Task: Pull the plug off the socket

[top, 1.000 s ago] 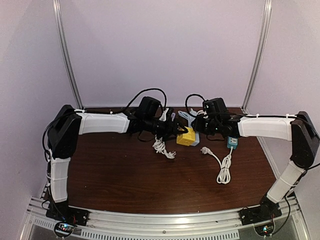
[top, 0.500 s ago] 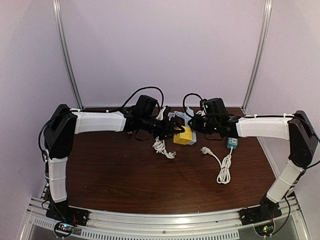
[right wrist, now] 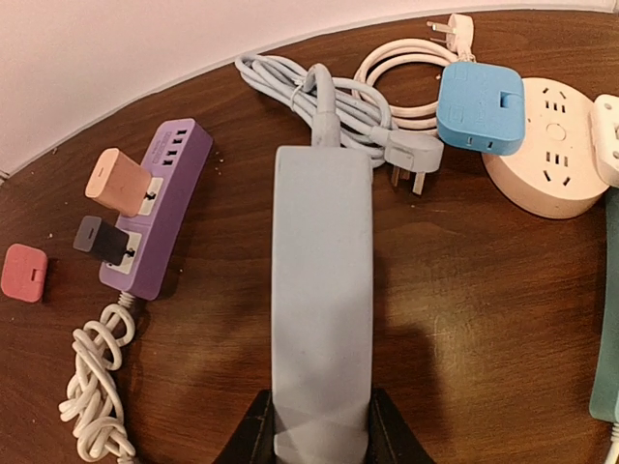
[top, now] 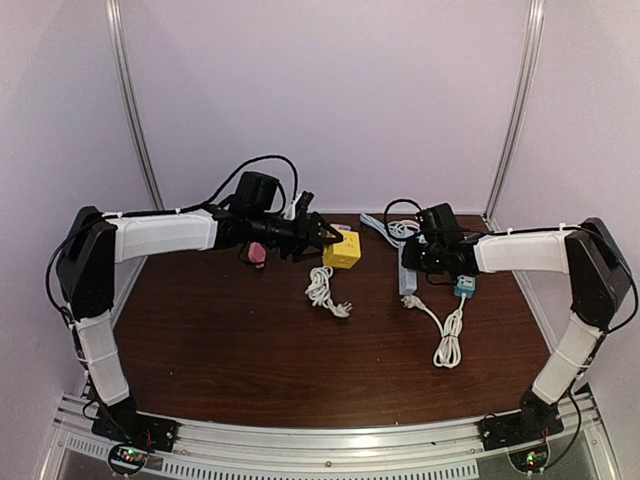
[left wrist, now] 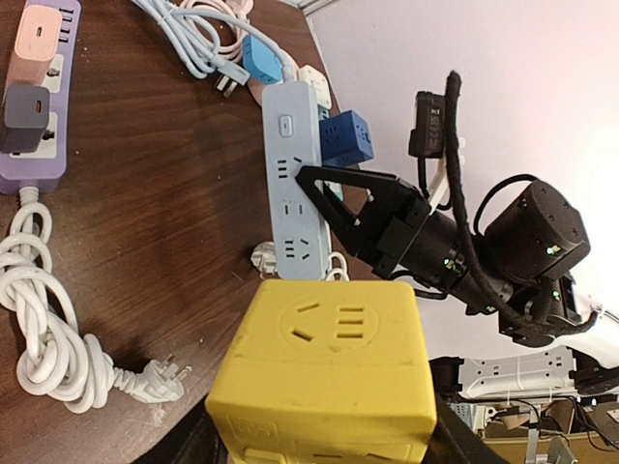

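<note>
While both arms reach over the dark wooden desk (top: 250, 340), the items stand as follows. Item one: yellow cube plug (left wrist: 329, 358), clamped between the left jaws, one socket-patterned face turned to the wrist camera. In the overhead view it hangs at the tip of the left arm (top: 165, 232), near the centre and well apart from the socket strip. Item two: grey-blue socket strip (right wrist: 322, 290), gripped near its middle by the right jaws, one black finger on each long side. It lies lengthwise away from the right arm (top: 520, 250), and its grey cable (right wrist: 319, 97) is bundled at the far end. None of its outlets visible from the left wrist holds a plug. Item three: purple strip (right wrist: 160, 220), left of the grey-blue one, carrying a pink charger (right wrist: 118, 182) and a dark charger (right wrist: 97, 237), with a coiled white cord (right wrist: 97, 387) at its near end. Item four: small red adapter (right wrist: 21, 272), loose on the desk beside the purple strip. Item five: blue square adapter (right wrist: 479, 106), touching a round cream socket (right wrist: 553, 145) to the right. Item six: dark blue cube (left wrist: 346, 138), just beside the grey-blue strip's far end.
</note>
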Action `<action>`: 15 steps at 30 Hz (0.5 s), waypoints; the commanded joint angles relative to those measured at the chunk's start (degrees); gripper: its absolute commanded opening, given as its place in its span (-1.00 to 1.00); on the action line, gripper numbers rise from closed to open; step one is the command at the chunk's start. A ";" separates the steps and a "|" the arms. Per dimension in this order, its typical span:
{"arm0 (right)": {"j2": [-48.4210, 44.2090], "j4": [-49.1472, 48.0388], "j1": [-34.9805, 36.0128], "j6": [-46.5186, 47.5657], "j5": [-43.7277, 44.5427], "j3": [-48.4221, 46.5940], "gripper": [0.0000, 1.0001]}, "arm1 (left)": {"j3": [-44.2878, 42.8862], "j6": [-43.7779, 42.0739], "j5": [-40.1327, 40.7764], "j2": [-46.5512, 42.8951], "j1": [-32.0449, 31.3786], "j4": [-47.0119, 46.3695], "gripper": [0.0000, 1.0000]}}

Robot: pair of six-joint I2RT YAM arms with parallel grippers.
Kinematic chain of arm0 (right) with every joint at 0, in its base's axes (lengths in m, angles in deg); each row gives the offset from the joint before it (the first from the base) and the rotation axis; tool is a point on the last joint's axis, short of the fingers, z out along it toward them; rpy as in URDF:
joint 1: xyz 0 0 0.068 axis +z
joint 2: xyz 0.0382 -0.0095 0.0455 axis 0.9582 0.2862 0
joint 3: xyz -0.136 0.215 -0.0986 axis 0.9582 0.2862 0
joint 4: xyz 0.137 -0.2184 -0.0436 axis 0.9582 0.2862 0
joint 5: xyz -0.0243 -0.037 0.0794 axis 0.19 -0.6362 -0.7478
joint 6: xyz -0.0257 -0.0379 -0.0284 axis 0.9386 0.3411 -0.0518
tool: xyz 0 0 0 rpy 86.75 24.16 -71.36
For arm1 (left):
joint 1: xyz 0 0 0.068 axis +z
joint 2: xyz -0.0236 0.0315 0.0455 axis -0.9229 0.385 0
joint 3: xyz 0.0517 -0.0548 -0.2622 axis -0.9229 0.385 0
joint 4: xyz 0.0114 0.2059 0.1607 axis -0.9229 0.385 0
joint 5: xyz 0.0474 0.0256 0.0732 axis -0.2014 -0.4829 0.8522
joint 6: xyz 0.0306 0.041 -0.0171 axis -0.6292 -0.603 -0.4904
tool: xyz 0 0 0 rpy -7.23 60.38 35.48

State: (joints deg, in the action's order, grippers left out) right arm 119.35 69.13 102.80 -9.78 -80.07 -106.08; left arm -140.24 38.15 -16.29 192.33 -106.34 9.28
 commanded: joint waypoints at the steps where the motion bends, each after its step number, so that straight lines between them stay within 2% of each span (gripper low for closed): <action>1: -0.57 -2.94 0.51 0.75 -1.13 -1.08 -1.00 | 0.15 -3.52 -0.67 -2.72 1.14 0.72 -1.00; 8: 1.88 -3.23 0.53 -1.15 -9.18 -3.50 -1.00 | 5.02 -8.49 3.18 -7.55 11.10 5.83 -1.00; 15: 5.59 -2.61 0.49 -0.67 -13.26 -5.85 -1.00 | 12.20 -9.78 4.68 -12.93 21.77 5.42 -1.00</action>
State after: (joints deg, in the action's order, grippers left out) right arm 123.35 68.59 103.24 -10.61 -89.89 -109.16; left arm -130.78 30.79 -12.70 183.32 -88.24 16.26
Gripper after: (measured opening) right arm 0.271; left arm 0.635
